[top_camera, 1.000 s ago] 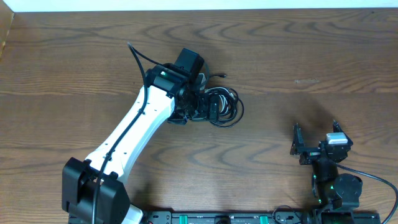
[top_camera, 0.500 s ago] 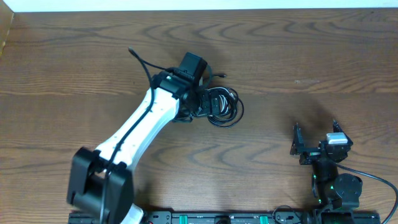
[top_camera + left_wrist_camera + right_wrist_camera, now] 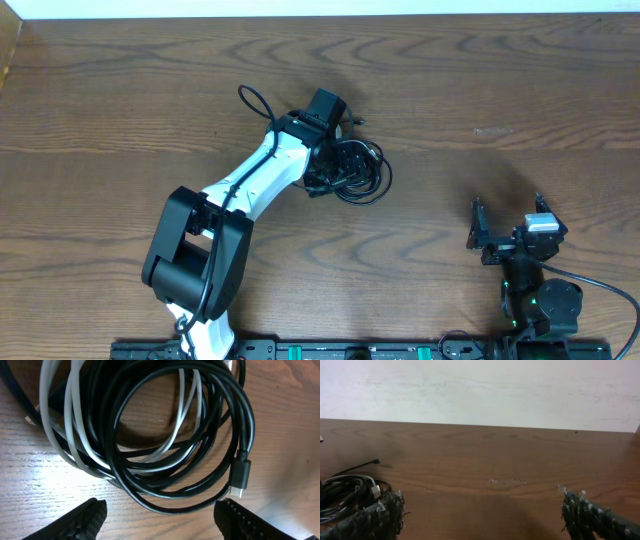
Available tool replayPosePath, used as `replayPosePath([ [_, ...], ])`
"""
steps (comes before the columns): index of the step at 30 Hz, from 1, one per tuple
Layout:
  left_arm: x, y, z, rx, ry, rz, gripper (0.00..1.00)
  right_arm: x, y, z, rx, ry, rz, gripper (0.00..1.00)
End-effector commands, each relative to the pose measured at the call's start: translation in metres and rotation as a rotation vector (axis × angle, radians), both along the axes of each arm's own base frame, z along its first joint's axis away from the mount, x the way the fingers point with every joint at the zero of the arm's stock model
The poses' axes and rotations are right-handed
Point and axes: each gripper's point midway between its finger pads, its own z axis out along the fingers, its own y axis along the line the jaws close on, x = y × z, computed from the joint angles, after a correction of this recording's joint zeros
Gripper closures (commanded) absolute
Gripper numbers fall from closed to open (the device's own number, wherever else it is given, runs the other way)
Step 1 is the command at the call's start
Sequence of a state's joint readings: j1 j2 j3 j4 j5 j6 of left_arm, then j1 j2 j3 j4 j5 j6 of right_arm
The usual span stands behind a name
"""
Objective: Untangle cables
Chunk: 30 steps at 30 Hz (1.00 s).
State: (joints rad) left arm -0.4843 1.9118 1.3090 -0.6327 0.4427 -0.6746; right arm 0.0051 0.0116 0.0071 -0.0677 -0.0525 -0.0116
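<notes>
Since the earlier overhead frame, the left arm has swung its base and elbow links toward the table centre, and the left gripper has advanced over the cables; the right arm has not moved. The cables lie as one flat, loosely wound coil on the table, near the centre and well apart from the right gripper. The step in hand appears to be the first grasp on the bundle, with no strand separated yet. In the left wrist view the left jaws stand wide apart over the near edge of the coil and hold nothing. The right jaws are fully spread and empty, parked near the arm's base. The coil is roughly round, with no strong long axis. The white cable runs through the far left part of the black loops. A black plug at the coil's right side lies nearly straight up and down in the wrist view, with its metal tip toward the right finger. In the overhead view a thin loose end projects from the far edge. The next move probably calls for closing on a single outer strand or a plug end, not the whole bundle, so that one cable can be drawn clear.
</notes>
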Motion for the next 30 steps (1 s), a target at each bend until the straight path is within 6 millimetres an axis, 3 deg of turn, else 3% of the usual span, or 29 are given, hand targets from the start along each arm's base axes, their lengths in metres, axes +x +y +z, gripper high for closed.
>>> replayPosePath([
  [1, 0.002, 0.005, -0.005, 0.045, 0.010, 0.068, 0.26, 0.000, 0.003, 0.000, -0.012, -0.002, 0.013, 0.01],
  [8, 0.004, 0.007, -0.013, 0.196, -0.061, 0.147, 0.26, 0.000, 0.003, 0.000, -0.012, -0.002, 0.013, 0.01],
  [14, 0.012, 0.000, -0.012, 0.240, -0.148, 0.140, 0.26, 0.000, 0.003, 0.000, -0.012, -0.002, 0.013, 0.01],
  [21, 0.013, 0.008, -0.025, 0.291, -0.144, 0.151, 0.26, 0.000, 0.003, 0.000, -0.012, -0.002, 0.013, 0.01],
  [24, 0.011, 0.008, -0.030, 0.300, -0.132, 0.149, 0.36, 0.000, 0.003, 0.000, -0.012, -0.002, 0.013, 0.01],
  [27, 0.011, 0.008, -0.031, 0.300, -0.132, 0.149, 0.63, 0.000, 0.003, 0.000, -0.012, -0.002, 0.013, 0.01],
  [30, 0.012, 0.008, -0.028, 0.295, -0.137, 0.149, 0.68, 0.000, 0.003, 0.000, -0.012, -0.002, 0.013, 0.01],
])
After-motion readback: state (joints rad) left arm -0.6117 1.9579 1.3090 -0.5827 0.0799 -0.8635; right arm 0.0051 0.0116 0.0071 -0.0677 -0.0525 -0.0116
